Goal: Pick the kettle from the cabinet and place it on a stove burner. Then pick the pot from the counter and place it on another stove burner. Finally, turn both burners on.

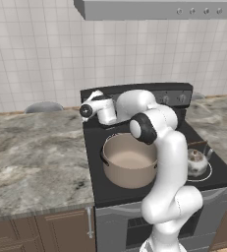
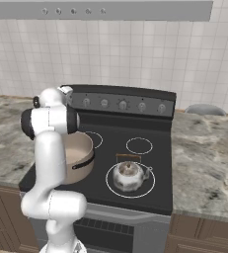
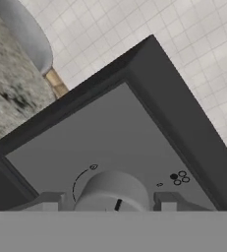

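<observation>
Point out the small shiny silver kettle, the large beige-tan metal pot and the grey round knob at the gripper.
Small shiny silver kettle [image 2: 129, 177], right base view, its rounded body.
Large beige-tan metal pot [image 1: 129, 173], left base view, its outer wall.
Grey round knob [image 3: 112, 192], hand view, its face.

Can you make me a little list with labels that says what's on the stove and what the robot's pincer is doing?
pot: big tan pot sitting on the stove's front left burner
kettle: small shiny kettle on the front right burner
pincer: pincer up at the back panel, one finger on each side of a grey knob, jaws open
knob: leftmost in the row, not yet squeezed
counter: marble counter on both sides of the stove
</observation>
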